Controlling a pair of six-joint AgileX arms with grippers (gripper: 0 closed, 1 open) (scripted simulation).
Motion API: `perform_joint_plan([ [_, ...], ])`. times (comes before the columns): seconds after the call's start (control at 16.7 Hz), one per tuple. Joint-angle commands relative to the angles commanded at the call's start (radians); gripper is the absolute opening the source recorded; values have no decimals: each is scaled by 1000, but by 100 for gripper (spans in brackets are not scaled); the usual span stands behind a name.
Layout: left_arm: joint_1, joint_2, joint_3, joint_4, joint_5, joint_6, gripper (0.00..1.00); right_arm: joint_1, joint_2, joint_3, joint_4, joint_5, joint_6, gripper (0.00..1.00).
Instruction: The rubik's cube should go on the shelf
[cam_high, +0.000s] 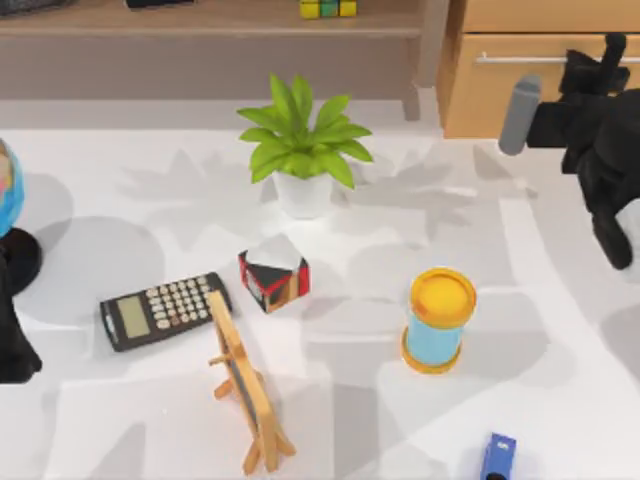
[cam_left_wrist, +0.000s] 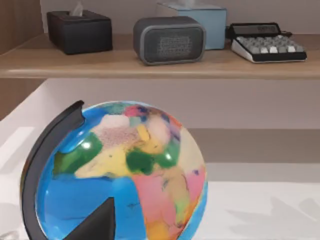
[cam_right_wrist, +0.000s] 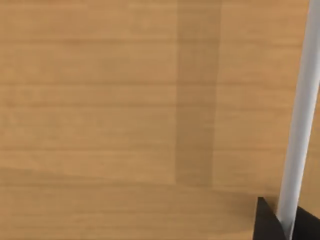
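The rubik's cube (cam_high: 328, 8) already sits on the shelf (cam_high: 200, 20), at the far edge of the top view, its yellow and green tiles just showing above the board's pale front edge. My right arm is up at the table's right side, in front of the wooden drawer unit (cam_high: 520, 95), with my right gripper (cam_high: 610, 55) close against the drawer front by the silver bar handle (cam_right_wrist: 300, 115); my right wrist view looks straight at the wood grain with that handle running along one side, and a dark fingertip (cam_right_wrist: 267, 222) pokes in beside it, but I cannot tell how wide that claw stands. My left arm (cam_high: 15, 330) is at the table's left edge, next to the globe (cam_left_wrist: 120, 175); my left wrist view looks over the globe to the shelf, where a black tissue box (cam_left_wrist: 80, 31), a grey speaker (cam_left_wrist: 169, 40), a blue tissue box (cam_left_wrist: 207, 22) and a desk calculator stand. On the table lie a potted plant (cam_high: 302, 145), a black, red and white cube (cam_high: 274, 272), a calculator (cam_high: 163, 310), a small easel board (cam_high: 245, 385) and a yellow-capped cylinder (cam_high: 438, 322)
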Motion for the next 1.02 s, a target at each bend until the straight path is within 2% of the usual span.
perform_joint_plan([
  [0.42,0,0,0,0,0,0,100,-4,30,81,-44,-15,1,0],
  [1.02,0,0,0,0,0,0,100,-4,30,81,-44,-15,1,75],
])
